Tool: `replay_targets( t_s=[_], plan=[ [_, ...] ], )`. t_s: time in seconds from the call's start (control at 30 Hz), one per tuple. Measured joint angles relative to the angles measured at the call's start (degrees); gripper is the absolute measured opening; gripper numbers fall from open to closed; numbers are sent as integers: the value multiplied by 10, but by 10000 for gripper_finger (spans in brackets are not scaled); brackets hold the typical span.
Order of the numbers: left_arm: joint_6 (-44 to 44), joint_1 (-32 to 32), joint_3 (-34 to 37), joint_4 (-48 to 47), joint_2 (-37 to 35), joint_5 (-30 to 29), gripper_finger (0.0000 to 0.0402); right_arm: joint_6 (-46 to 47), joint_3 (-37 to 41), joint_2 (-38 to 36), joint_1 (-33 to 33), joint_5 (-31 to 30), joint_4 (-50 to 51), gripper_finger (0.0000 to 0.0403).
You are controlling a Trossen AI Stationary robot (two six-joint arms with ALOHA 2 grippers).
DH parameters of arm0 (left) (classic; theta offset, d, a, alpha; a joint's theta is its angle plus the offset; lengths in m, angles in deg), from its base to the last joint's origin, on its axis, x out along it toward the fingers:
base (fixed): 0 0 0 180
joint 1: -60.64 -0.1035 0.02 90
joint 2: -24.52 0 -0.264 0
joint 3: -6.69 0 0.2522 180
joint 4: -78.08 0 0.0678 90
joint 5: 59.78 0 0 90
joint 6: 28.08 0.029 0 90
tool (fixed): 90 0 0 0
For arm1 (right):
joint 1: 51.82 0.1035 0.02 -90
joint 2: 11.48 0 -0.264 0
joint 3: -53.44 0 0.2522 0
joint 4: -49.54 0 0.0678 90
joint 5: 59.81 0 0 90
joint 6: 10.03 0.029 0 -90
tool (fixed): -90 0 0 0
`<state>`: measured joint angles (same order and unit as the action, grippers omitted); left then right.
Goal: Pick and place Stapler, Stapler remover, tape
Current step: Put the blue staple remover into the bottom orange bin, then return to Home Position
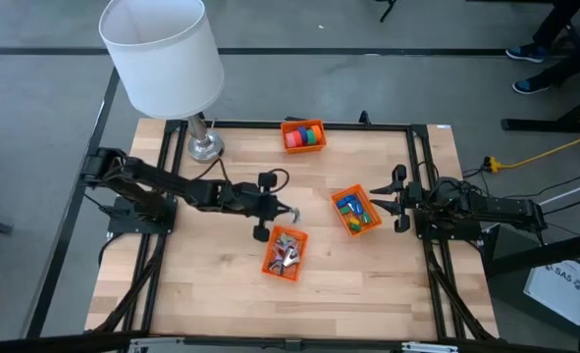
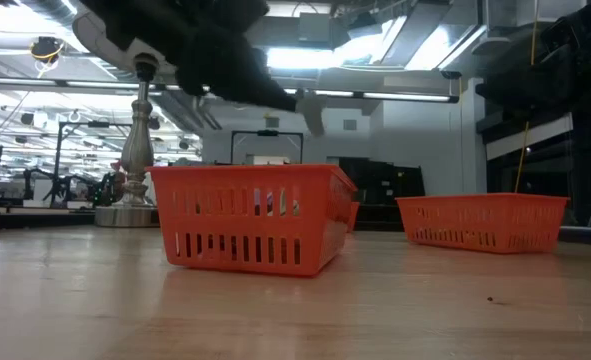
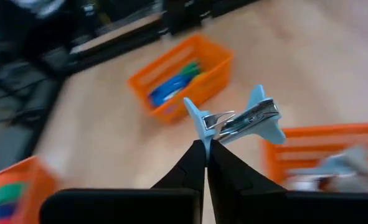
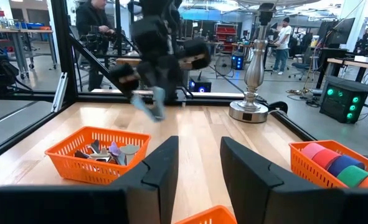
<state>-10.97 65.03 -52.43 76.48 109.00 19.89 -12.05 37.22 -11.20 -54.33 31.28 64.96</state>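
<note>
Left gripper (image 1: 282, 210) is raised above the table just past the near basket (image 1: 286, 254), fingers pinched tight on a light-blue staple remover (image 3: 236, 119). The left wrist view shows the grip clearly: fingertips (image 3: 199, 152) meet on one blue wing and the metal claws point away. From overhead the remover is only a pale speck at the gripper's tip.

The right wrist view looks into the near basket and shows more removers heaped inside; the low view shows only its slatted wall.

Right gripper (image 1: 393, 200) waits at the table's right edge beside the basket of blue, green and yellow pieces (image 1: 355, 211), fingers spread.

Tape rolls (image 1: 304, 134) sit in the far basket (image 1: 302, 125), near the lamp (image 1: 203, 145).
</note>
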Motion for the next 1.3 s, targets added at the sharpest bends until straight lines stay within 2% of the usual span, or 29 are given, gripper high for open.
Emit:
replay_targets(
  t_s=[0.13,0.23,0.5,0.83,1.0,1.3],
  plan=[
    [-40,17,0,-4,-4,64,4,0,0,0,0,0,0,124],
    [-62,30,0,-20,-4,88,4,0,0,0,0,0,0,124],
    [-106,46,0,-80,-4,83,4,0,0,0,0,0,0,124],
    [-119,46,0,-77,-4,82,19,0,0,0,0,0,0,124],
    [-121,46,0,-77,-4,49,32,0,0,0,0,0,0,124],
    [-139,46,0,-73,-4,39,62,0,0,0,0,0,0,124]
  ],
)
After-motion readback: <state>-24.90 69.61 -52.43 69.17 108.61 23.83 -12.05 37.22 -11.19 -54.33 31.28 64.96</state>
